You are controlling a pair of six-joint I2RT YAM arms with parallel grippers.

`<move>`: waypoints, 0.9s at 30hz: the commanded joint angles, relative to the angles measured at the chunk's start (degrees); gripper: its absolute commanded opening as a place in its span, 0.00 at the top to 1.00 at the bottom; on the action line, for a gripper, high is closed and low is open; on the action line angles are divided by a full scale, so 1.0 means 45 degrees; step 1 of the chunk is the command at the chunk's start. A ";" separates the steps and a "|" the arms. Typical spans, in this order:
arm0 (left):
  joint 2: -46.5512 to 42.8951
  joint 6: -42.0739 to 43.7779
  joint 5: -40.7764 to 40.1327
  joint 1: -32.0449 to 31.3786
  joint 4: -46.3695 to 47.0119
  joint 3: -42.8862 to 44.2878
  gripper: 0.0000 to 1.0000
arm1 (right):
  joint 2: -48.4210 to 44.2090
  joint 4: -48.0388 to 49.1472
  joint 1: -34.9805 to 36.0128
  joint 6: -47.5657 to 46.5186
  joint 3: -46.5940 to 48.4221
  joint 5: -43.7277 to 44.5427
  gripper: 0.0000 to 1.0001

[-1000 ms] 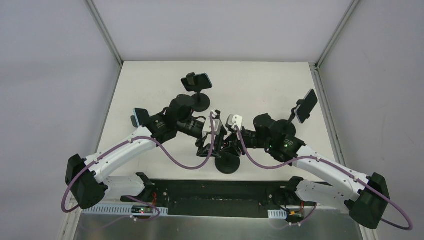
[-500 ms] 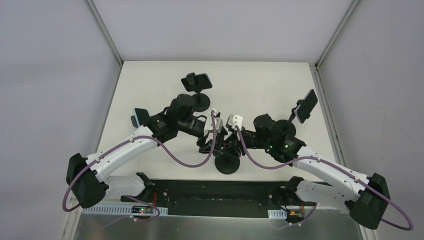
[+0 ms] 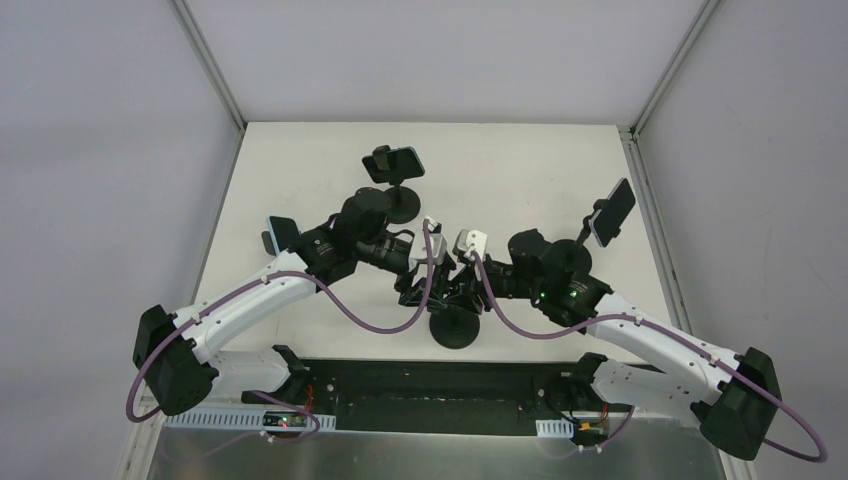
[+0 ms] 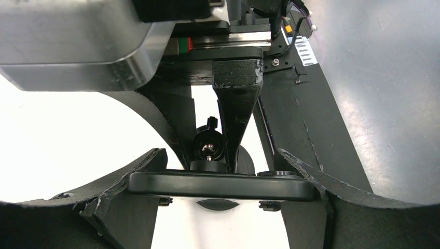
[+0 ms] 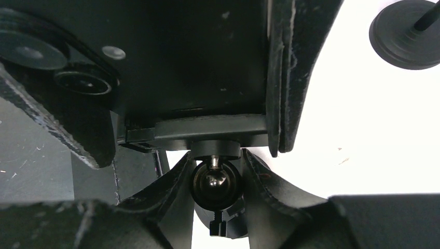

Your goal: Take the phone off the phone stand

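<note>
The black phone shows edge-on in the left wrist view, still seated on its mount. My left gripper is shut on the phone, one finger on each long edge. Behind the phone is the phone stand's shiny ball joint. In the right wrist view my right gripper is shut on that ball joint, just under the phone's back. From above, both grippers meet over the stand's round base, left gripper facing right gripper, and they hide the phone.
A second stand with a phone is at the back centre, and a third is at the right edge. Another phone peeks out beside the left arm. A black strip runs along the near edge.
My left gripper's fingers have come in from wide open and now clamp the phone's long edges. The right gripper has kept its hold on the ball joint; neither arm has shifted noticeably.
</note>
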 commanded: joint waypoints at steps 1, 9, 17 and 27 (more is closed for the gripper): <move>-0.0118 -0.0032 0.0140 -0.0027 -0.0428 -0.0349 1.00 | -0.0228 0.0989 0.0000 0.0750 0.0272 0.0521 1.00; -0.0143 0.0599 0.1648 -0.0037 -0.0418 -0.0565 1.00 | 0.0375 0.0919 0.0007 0.2446 0.1007 0.2134 1.00; 0.0103 -0.0018 0.2206 -0.0018 -0.0427 -0.0545 1.00 | -0.0034 0.1281 -0.0001 0.1896 0.0541 0.2480 1.00; -0.0168 -0.1262 0.2357 -0.0062 -0.0427 -0.1125 1.00 | -0.0569 0.3301 0.0014 0.0542 -0.0481 0.5169 1.00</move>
